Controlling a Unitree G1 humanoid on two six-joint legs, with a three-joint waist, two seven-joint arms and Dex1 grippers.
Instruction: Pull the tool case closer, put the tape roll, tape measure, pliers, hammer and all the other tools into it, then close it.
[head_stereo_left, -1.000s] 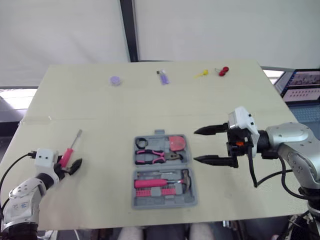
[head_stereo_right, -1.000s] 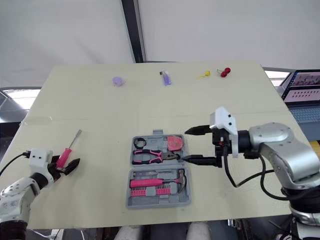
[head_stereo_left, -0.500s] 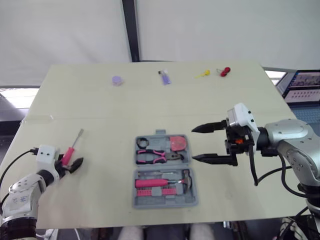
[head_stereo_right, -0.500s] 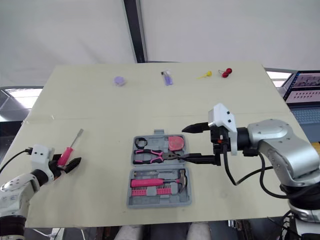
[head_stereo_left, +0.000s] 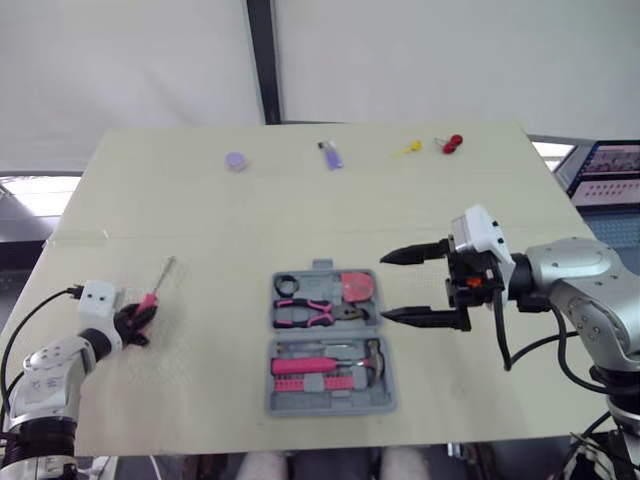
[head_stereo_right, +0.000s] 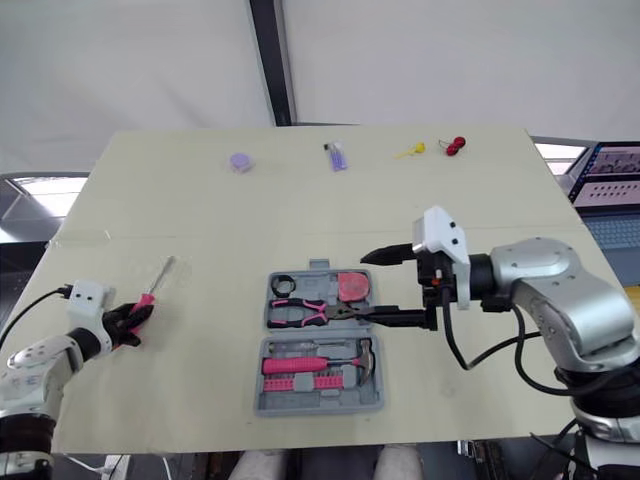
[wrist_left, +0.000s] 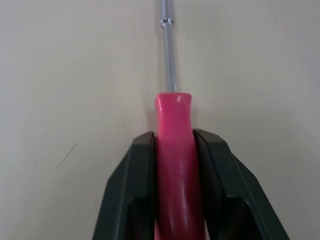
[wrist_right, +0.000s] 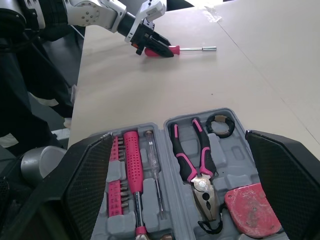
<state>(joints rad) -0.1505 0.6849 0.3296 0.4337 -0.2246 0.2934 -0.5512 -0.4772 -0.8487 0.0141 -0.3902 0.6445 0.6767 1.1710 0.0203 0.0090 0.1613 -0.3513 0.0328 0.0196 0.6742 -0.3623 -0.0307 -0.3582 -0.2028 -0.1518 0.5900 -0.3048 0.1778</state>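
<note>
At the table's (head_stereo_left: 250, 220) left edge, the left fingers (wrist_left: 132, 195) are clamped on the pink handle of the screwdriver (head_stereo_left: 150, 296), one on each side of it, with the tool lying flat on the table or just above it. Its long axis runs straight out along the fingers: handle toward the robot, bare shaft pointing away and a little to the right. The open case (head_stereo_left: 330, 405) lies well apart to the right of it, near the middle of the front edge, so the carry goes sideways to the right, and the left arm is the nearer one for it. The hammer (head_stereo_left: 300, 366) lies across the near half, left to right, and the pliers (head_stereo_left: 305, 312) lie likewise across the far half. The screwdriver probably needs about a quarter turn to lie the same way. The right fingers (head_stereo_left: 425, 318) are spread wide and hold nothing, pointing left at the case's right side, their tips just beside or over its edge. From there they look placed to steady the case or shut it, not to fetch the screwdriver.
</note>
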